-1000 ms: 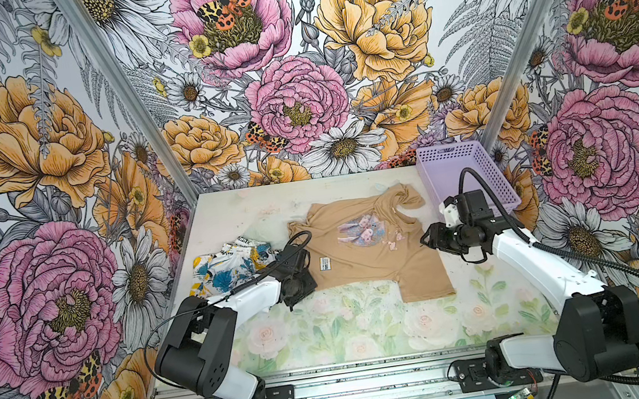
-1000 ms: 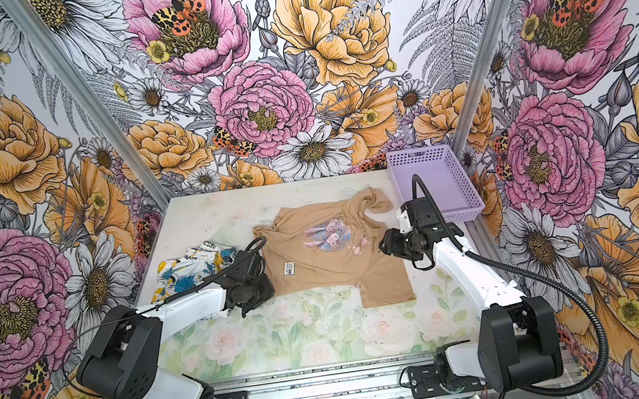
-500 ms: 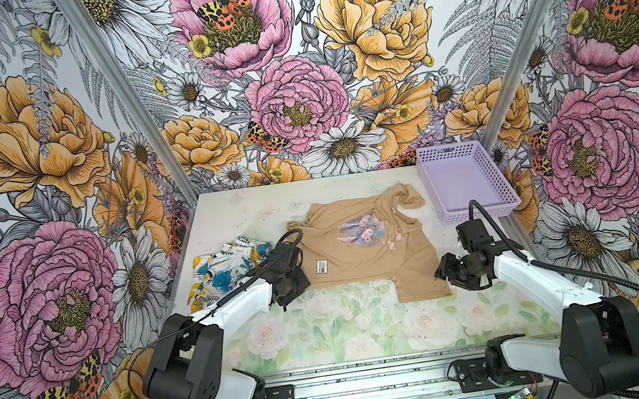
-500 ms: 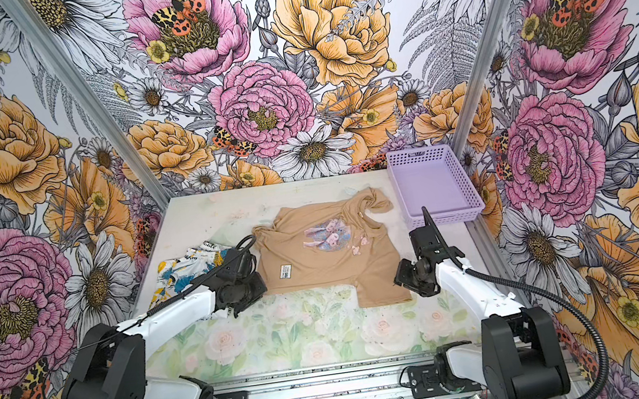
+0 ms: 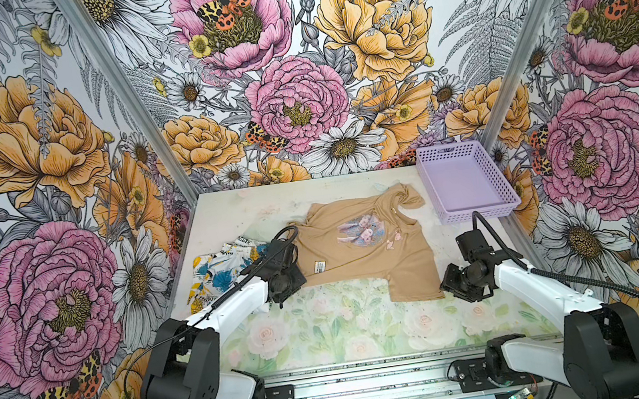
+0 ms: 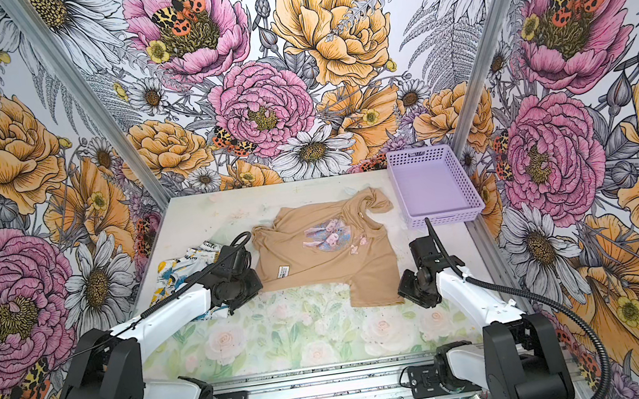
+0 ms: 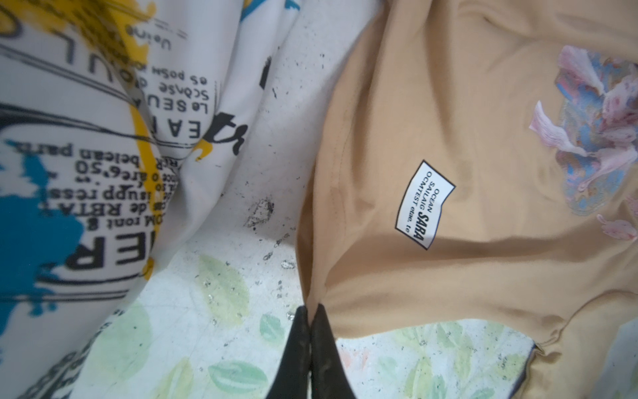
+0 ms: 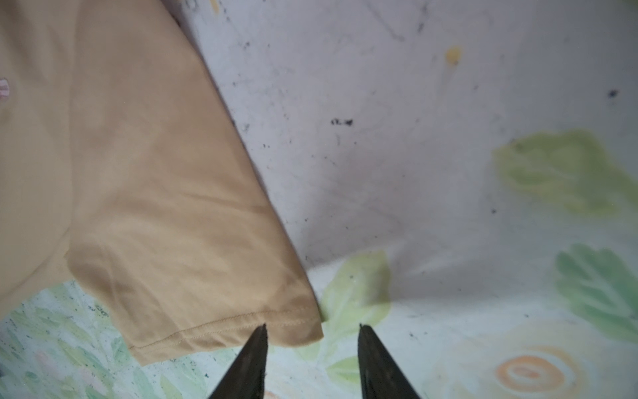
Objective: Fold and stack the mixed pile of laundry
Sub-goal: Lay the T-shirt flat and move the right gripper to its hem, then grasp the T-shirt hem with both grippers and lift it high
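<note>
Two claws: my left claw (image 7: 309, 310) clamped on tan shirt (image 7: 466, 103), tag (image 7: 425, 204) reads "OCEAN SAILAIG SARA"; right claw (image 8: 312, 326) half-open astride hem.

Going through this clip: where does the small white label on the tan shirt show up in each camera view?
In a top view: white label on the tan shirt, near its lower left corner.
In a top view: same place.
Left wrist: label on tan cloth, between hem and pastel print.
Right wrist: not in it.
Shared landmark: the tan shirt, in all four views.
</note>
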### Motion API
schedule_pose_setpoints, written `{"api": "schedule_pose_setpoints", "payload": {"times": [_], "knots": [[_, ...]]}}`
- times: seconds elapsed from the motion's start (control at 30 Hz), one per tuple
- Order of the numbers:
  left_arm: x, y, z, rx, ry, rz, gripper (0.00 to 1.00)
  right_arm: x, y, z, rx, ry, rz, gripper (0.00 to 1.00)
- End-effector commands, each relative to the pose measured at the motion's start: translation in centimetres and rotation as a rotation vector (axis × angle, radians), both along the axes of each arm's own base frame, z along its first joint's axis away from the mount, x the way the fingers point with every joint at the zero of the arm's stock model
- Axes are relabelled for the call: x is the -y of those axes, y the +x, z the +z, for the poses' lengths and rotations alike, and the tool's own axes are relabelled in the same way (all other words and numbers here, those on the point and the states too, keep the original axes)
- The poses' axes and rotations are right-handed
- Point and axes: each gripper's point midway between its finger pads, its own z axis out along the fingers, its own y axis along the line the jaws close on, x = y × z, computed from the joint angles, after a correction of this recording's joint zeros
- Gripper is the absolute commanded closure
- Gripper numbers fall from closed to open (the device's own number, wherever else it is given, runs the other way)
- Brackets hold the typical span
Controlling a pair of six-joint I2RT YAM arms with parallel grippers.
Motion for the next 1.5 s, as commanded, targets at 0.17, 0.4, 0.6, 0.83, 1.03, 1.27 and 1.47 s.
{"api": "schedule_pose_setpoints", "payload": {"times": [0.17,0.4,0.6,0.83,1.03,1.27,1.47], "knots": [[-0.3,0.5,0.8,0.03,0.02,-0.006,1.0,-0.2,0.5,-1.2,-0.006,-0.041,0.007,0.64],[-0.3,0.4,0.6,0.025,0.023,-0.005,1.0,-0.5,0.5,-2.1,-0.024,-0.061,0.021,0.74],[-0.4,0.3,0.6,0.028,0.019,-0.004,1.0,-0.4,0.5,-2.2,-0.027,-0.067,0.02,0.98],[0.1,1.3,3.1,0.087,-0.018,-0.019,1.0,-1.3,1.8,1.0,0.058,-0.013,0.017,1.0],[0.7,3.5,11.3,0.266,-0.028,-0.077,1.0,-0.8,5.8,12.5,0.325,-0.001,0.009,1.0],[1.0,6.6,25.7,0.583,0.017,-0.152,1.0,0.1,10.2,29.4,0.72,-0.033,0.04,1.0],[1.0,7.7,38.4,0.869,0.049,-0.181,1.0,0.9,11.2,43.4,1.051,-0.098,0.053,1.0]]}}
